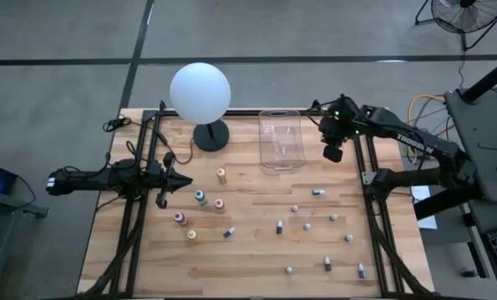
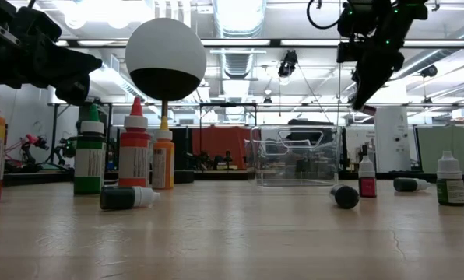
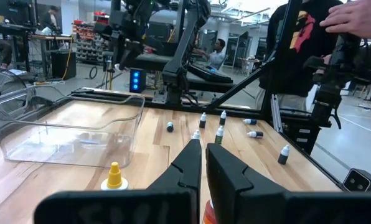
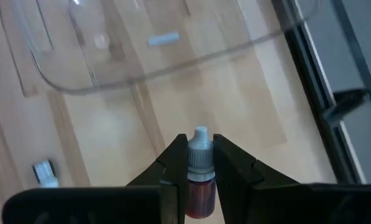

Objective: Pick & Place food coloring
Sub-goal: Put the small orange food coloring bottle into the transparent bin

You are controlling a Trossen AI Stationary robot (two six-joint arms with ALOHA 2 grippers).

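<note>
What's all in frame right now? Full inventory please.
larger food coloring bottles: five, orange, teal, pink, red and yellow, standing left of table centre
small dropper bottles: about eleven, dark and white, scattered across the right half, some lying down
held bottle: one, red body, pale cap, in the right gripper
clear plastic bin: one, small pale object inside, far middle
white globe lamp: one, dark base, far left of the bin
wooden table: one, light wood
person: dark top, beyond the table
left gripper: fingers nearly together, left side near the larger bottles
right gripper: raised beside the bin
</note>
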